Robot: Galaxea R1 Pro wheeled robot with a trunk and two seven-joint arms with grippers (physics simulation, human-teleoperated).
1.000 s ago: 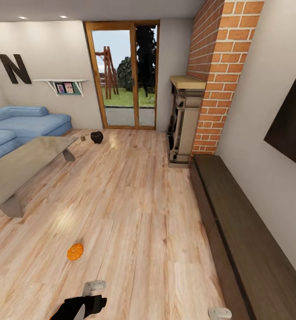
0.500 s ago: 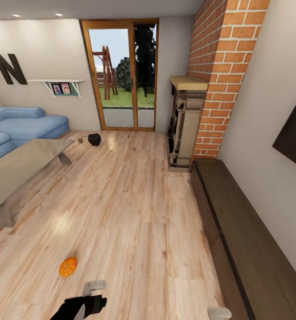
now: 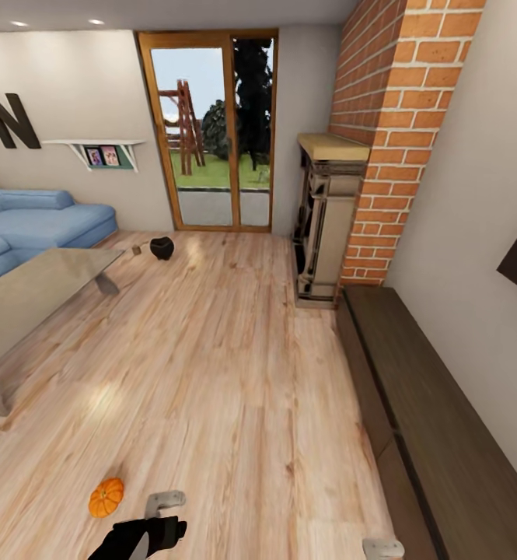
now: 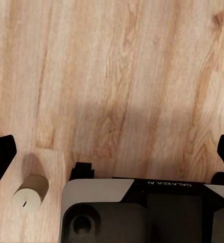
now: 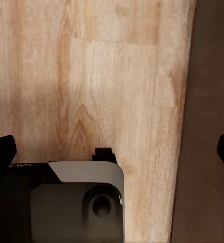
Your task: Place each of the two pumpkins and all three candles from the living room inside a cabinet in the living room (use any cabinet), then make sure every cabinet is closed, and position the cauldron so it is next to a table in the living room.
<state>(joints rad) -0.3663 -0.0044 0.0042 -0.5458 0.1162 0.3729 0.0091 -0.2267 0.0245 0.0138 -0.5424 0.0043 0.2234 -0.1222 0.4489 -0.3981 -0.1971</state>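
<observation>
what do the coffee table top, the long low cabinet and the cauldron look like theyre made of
Table top: looks like grey-beige stone or concrete, fairly dull, since it shows no clear reflection of the room. Cabinet: dark brown wood, matte, with faint grain lines. Cauldron: black with a slight sheen, perhaps iron or glazed ceramic; too small to tell.

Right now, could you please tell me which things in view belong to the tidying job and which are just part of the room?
Job things:
pumpkin
candle
cauldron
coffee table
cabinet

Just there:
blue sofa
brick chimney
glass door
wall shelf
</observation>
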